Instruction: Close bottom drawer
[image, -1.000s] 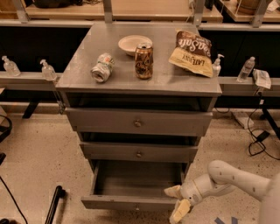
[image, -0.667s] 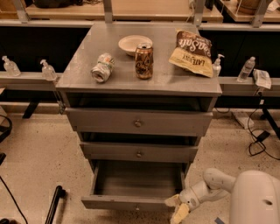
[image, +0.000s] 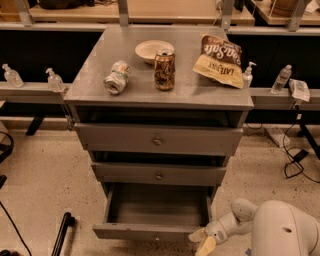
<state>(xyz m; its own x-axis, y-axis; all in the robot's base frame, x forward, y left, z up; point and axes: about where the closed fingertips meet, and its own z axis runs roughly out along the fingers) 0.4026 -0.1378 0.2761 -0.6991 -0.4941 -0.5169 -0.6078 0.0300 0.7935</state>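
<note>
Speckled beige floor (image: 45, 190), long grey ledge (image: 30, 91) behind, black cables (image: 295, 160) at right

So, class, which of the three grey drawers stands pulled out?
The bottom drawer: its inside shows, while the middle drawer and top drawer show only fronts. The gripper sits by its front right corner.

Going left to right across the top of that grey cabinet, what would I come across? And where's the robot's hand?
A crumpled container on its side → upright can → chip bag. The gripper is low, at the right front corner of the open bottom drawer.
</note>
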